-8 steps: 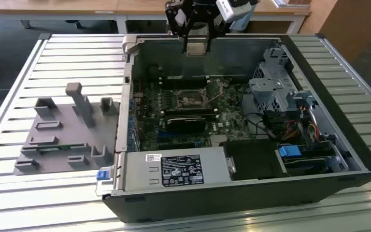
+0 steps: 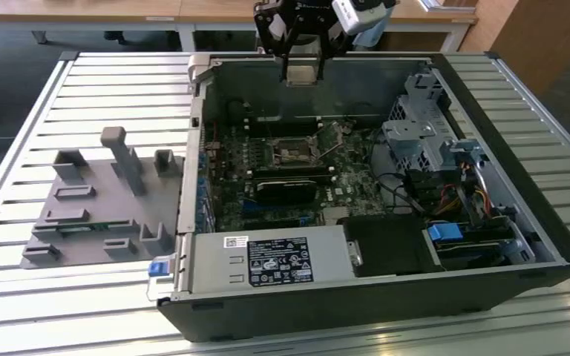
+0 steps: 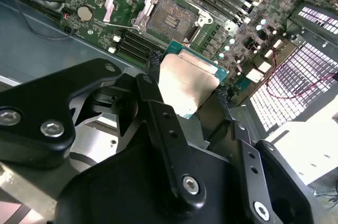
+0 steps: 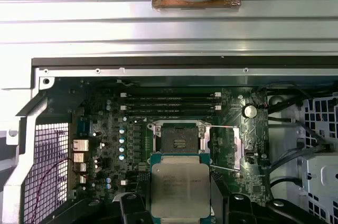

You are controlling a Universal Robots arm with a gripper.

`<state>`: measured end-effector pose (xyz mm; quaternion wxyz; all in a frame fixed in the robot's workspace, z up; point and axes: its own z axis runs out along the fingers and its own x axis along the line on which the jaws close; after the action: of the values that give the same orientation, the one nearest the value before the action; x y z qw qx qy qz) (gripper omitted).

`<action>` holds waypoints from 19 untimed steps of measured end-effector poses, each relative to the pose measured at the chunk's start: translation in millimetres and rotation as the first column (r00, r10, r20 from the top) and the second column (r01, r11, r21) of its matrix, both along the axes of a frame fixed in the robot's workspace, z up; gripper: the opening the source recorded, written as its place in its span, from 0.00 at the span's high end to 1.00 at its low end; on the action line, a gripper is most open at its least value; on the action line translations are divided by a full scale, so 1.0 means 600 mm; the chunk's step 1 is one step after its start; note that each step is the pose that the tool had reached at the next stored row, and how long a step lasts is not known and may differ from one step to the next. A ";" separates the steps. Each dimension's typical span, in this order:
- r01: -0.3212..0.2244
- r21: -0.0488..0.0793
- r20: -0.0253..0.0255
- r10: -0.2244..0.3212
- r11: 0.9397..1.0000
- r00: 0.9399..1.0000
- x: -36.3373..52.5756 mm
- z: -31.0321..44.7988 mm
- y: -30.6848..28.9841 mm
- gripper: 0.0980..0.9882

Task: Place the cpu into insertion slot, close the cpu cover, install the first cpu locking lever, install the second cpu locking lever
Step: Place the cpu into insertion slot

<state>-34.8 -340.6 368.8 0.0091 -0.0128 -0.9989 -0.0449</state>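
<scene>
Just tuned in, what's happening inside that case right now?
The arm's gripper holds the cpu by its edges, fingers shut on it, above the open computer case. The insertion slot on the motherboard is bare, with the cpu cover swung open beside it. The cpu is not yet seated.

Grey jig (image 2: 97, 215), perhaps plastic, beside case (image 2: 364, 315)

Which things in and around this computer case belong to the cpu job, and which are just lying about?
Job: the cpu, held in the gripper; the insertion slot; the cpu cover, swung open beside it.
Lying about: the grey fixture block; the power supply; the long black card; the drive cage.
</scene>
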 end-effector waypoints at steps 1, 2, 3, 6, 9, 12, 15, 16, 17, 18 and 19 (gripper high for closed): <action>0.000 0.000 0.000 0.000 1.000 1.000 0.000 0.000 0.0000 0.51; 0.002 0.000 0.000 -0.002 1.000 1.000 0.000 0.000 0.0000 0.51; 0.005 0.000 0.000 -0.005 1.000 1.000 0.000 0.000 0.0000 0.51; 0.016 0.000 0.000 -0.016 1.000 1.000 0.000 0.000 0.0000 0.51; 0.039 -0.001 0.000 -0.039 0.999 0.999 0.000 0.000 0.0000 0.51; 0.068 -0.001 0.000 -0.068 0.998 0.998 0.000 -0.001 0.0000 0.51; 0.095 -0.001 0.000 -0.095 0.995 0.995 0.000 -0.001 0.0000 0.51; 0.105 -0.002 0.000 -0.105 0.994 0.994 0.000 -0.001 0.0000 0.51; 0.113 -0.002 0.000 -0.113 0.994 0.994 0.000 -0.001 0.0000 0.51; 0.121 -0.002 0.000 -0.121 0.993 0.993 0.000 -0.001 0.0000 0.51; 0.127 -0.002 0.000 -0.127 0.992 0.992 0.000 -0.001 0.0000 0.51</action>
<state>-34.7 -340.6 368.2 0.0062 -0.0766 -0.9961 -0.0445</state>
